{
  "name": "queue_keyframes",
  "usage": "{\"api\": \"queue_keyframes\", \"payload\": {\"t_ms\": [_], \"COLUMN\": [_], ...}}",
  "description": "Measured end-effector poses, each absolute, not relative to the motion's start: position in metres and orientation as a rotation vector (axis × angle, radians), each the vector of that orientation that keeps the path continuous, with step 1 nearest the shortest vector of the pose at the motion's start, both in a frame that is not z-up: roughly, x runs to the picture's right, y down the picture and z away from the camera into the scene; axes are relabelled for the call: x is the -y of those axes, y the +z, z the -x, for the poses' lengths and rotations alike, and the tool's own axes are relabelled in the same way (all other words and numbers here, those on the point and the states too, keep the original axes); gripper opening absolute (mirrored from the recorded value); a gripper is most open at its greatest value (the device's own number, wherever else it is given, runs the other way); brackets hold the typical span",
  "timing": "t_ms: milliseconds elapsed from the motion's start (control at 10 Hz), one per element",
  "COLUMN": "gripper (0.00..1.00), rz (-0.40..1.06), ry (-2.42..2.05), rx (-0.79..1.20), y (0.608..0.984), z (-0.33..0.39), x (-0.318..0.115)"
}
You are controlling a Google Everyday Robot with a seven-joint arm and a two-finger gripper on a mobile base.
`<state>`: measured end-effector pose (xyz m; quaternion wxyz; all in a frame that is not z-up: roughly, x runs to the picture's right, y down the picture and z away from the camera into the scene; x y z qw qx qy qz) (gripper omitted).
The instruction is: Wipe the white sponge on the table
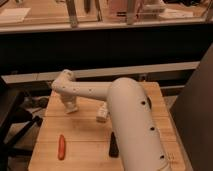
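A white sponge (102,113) lies on the wooden table (85,130), near its middle and just left of my arm's thick white link. My gripper (70,106) hangs from the end of the arm at the table's far left and points down at the surface. It is to the left of the sponge, with a gap of bare wood between them. It holds nothing that I can see.
An orange-red stick-like object (61,146) lies at the front left of the table. A black oblong object (114,145) lies at the front middle, partly behind my arm. A dark chair (12,120) stands to the left. A counter runs behind the table.
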<state>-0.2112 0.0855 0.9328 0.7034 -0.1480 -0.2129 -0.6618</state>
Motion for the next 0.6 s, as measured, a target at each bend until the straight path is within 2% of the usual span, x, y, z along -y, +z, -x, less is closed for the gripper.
{"api": "queue_keyframes", "payload": {"t_ms": [100,200,400,600], "gripper": [0.0,0.0,0.0,0.06], "rz": [0.342,0.344,0.348,0.349], "ry": [-1.466,-1.467,-1.469,-1.47], "rx": [0.477,0.477,0.477,0.477], "y": [0.9354,0.9352,0.9334,0.9335], "z": [0.2097,0.2094,0.2086,0.2086], "x": [-0.0884,-0.0889,-0.0895,-0.0899]}}
